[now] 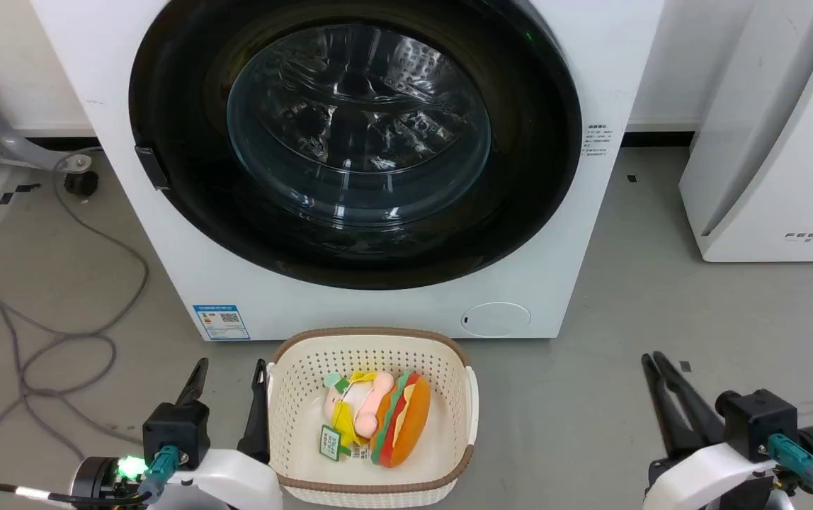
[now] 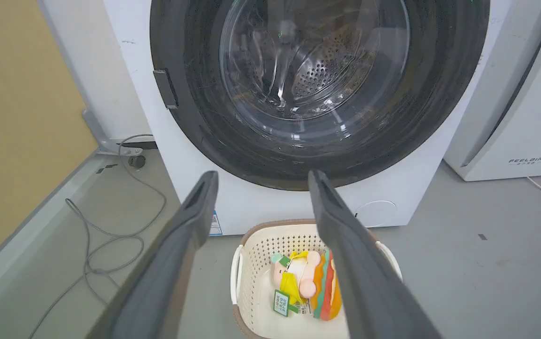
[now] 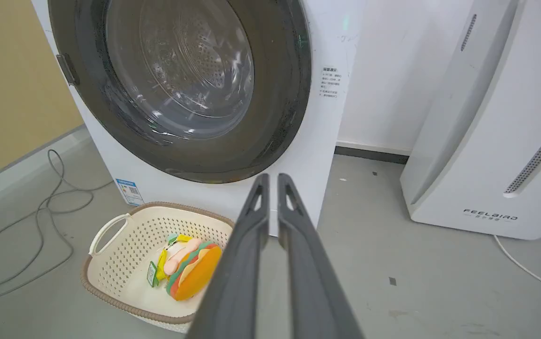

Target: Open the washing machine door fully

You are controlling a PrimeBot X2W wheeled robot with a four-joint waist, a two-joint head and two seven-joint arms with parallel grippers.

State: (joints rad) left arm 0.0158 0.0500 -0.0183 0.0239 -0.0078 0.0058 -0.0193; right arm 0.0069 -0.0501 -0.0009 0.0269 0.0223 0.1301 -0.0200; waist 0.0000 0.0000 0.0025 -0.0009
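The white washing machine [image 1: 378,312] stands straight ahead on the floor. Its washing machine door [image 1: 534,142], a glossy black disc with a bulging glass window, lies flush against the front, with a small dark catch [image 1: 151,168] at its left rim. My left gripper [image 1: 231,365] hangs low at the lower left, open and empty, well short of the door [image 2: 195,117]. At the lower right, my right gripper [image 1: 654,358] has its fingers almost together with nothing between them, also far from the door [image 3: 280,94]. In the right wrist view its fingertips [image 3: 261,181] leave a thin slit.
A cream perforated basket [image 1: 371,336] with a hot dog toy [image 1: 403,418] sits on the floor right before the machine, between my arms. A white FEELBIRD appliance [image 1: 768,142] stands at the right. Grey cables [image 1: 59,340] trail over the floor at the left.
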